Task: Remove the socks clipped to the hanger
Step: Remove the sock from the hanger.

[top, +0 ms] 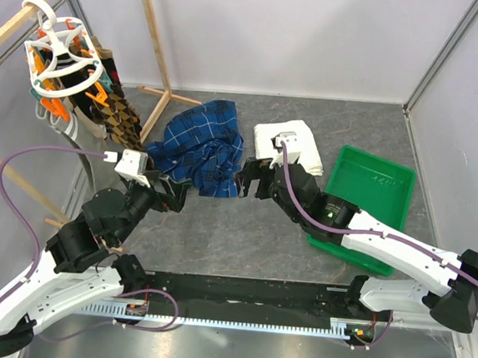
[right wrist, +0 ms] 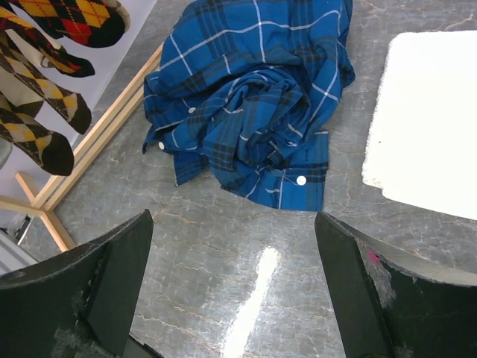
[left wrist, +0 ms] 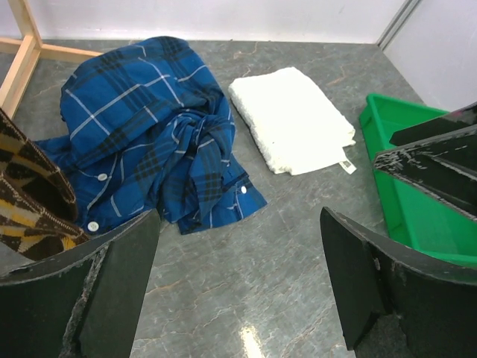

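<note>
**Socks on the hanger, both tools apart from them**

Item 1: white plastic round laundry hanger (top: 59, 48) with orange and teal clothespins. It hung from the wooden rack poles (top: 153, 44) at the far left, above the grey marbled surface (top: 243, 230).

Item 2: brown-tan argyle and dark socks (top: 111, 107). They dangled from the hanger's clips, off the surface.

Item 3: left tool (top: 167, 196). Its fingers stood wide apart and held nothing. It was held well above the surface, near the socks but not touching them; they hung to its left and farther back.

Item 4: right tool (top: 250, 181). Its fingers were likewise apart and empty. It was well apart from the socks, with the crumpled blue plaid shirt (top: 202, 146) lying between.

Item 5: folded white towel (top: 290, 146). It lay just beyond the right tool, beside a green plastic tray (top: 371, 184).
</note>
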Robot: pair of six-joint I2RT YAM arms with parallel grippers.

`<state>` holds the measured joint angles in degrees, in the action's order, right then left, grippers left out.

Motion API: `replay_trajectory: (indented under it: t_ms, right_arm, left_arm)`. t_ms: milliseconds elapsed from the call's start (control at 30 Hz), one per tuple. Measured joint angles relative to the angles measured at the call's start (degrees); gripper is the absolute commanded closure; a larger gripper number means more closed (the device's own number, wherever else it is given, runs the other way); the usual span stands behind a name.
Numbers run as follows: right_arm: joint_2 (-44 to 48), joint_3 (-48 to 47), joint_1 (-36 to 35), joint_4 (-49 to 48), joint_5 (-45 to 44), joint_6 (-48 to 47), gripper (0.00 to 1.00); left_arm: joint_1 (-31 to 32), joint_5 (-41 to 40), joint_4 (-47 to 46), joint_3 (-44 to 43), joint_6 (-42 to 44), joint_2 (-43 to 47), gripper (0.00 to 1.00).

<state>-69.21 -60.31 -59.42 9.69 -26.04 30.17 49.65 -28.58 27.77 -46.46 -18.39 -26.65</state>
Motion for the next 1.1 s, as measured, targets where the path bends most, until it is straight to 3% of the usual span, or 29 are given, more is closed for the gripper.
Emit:
replay_trajectory:
  t_ms: [367, 633, 800, 1100]
  right_arm:
    - [-0.31, -4.15, 0.00, -3.43, 5.38, -5.18, 0.05]
    - [-7.15, -16.90, 0.00, -9.31, 14.45, -8.85, 0.15]
    - [-11.13, -20.24, 0.00, -13.40, 19.15, -9.62, 0.20]
    - [-14.53, -20.44, 0.00, -16.63, 24.02, -9.84, 0.21]
  left_arm:
    - [-0.02, -6.56, 2.32, 5.84, -0.24, 5.18, 0.08]
    - [0.00, -22.62, 6.16, 6.23, -3.93, 4.42, 0.08]
    - [0.00, -27.58, 4.98, 6.23, -3.93, 5.29, 0.09]
    - [-0.22, -29.86, 2.47, 6.32, -2.60, -2.78, 0.12]
